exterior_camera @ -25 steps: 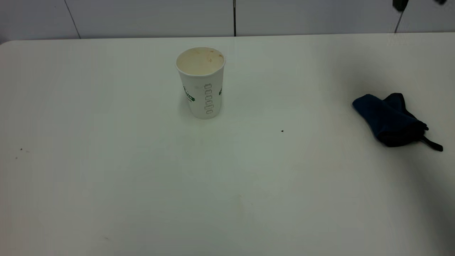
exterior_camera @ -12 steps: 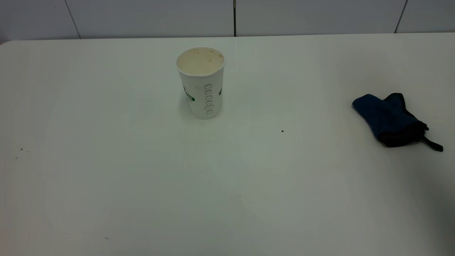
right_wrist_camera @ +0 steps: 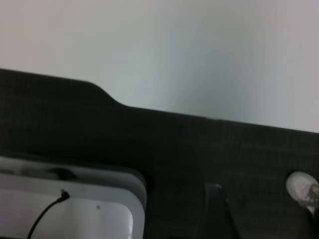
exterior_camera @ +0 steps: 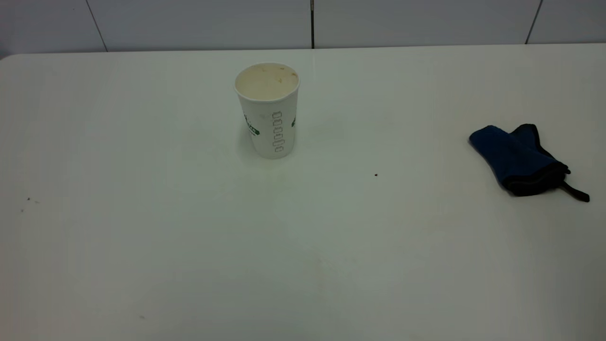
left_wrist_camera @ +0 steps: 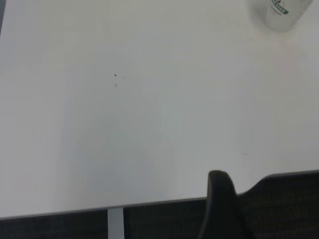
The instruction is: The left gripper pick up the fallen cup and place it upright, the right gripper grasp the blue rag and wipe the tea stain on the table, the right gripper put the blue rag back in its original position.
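The cup (exterior_camera: pixel 268 110) stands upright on the table (exterior_camera: pixel 189 246), the blue rag (exterior_camera: pixel 518 160) bunched far right. Both grippers' fingers are well apart; both arms are outside the exterior view.

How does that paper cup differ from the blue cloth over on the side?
The cup stands upright and holds a stiff shape, open mouth up; the blue rag lies low and crumpled in a soft bundle. The cup is white with green print and a brown-stained inside; the rag is dark blue with a black edge. The cup sits near the table's middle toward the back, the rag far to the right. Both rest on the table, with nothing touching them.
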